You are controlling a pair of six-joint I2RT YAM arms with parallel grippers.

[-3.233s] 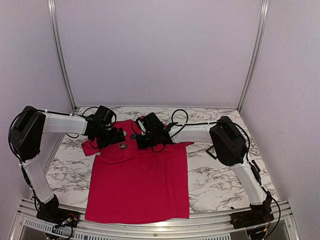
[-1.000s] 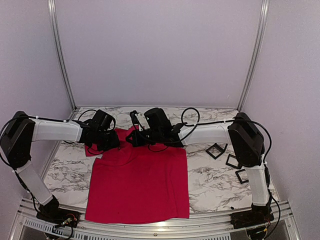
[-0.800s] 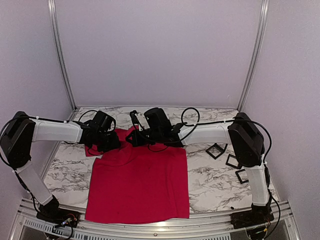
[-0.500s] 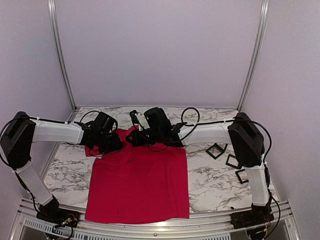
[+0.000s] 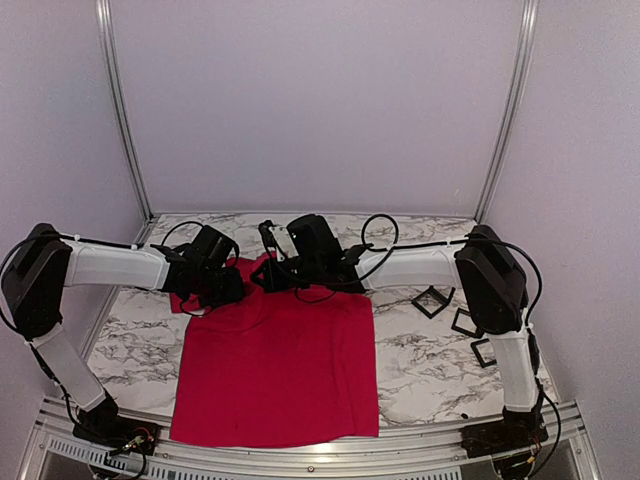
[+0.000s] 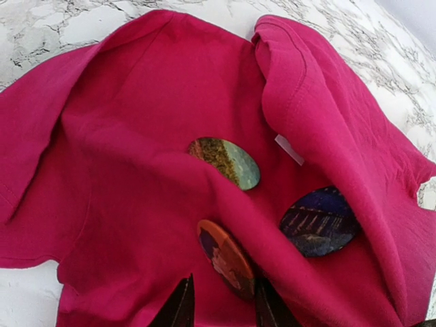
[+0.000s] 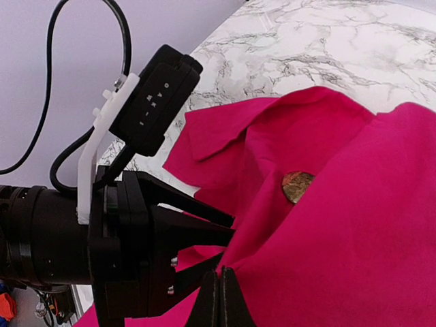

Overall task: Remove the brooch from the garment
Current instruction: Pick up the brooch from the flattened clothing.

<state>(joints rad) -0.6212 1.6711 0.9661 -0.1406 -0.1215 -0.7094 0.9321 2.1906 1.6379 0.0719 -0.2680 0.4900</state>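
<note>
The red garment [image 5: 275, 360] lies flat on the marble table, its collar end bunched up between both arms. Three oval brooches show on it in the left wrist view: a green-brown brooch [image 6: 225, 162], a dark blue brooch [image 6: 319, 221] and an orange brooch [image 6: 226, 257] tilted on edge. My left gripper [image 6: 225, 294] is open, with its fingers either side of the orange brooch and the right finger against its rim. My right gripper [image 7: 219, 276] is shut on a raised fold of the garment [image 7: 354, 225], just beside the left gripper [image 7: 136, 231]. The green-brown brooch [image 7: 298, 184] shows beyond the fold.
Three small black square frames [image 5: 432, 300] [image 5: 467, 322] [image 5: 483, 352] lie on the table right of the garment, by the right arm's elbow. Metal posts [image 5: 118, 110] stand at the back corners. A left sleeve [image 6: 34, 157] lies spread over the marble.
In the last second the left gripper has edged slightly right toward the raised fold. Before that, the right arm lifted the collar fold, hiding the brooch from the top view.
</note>
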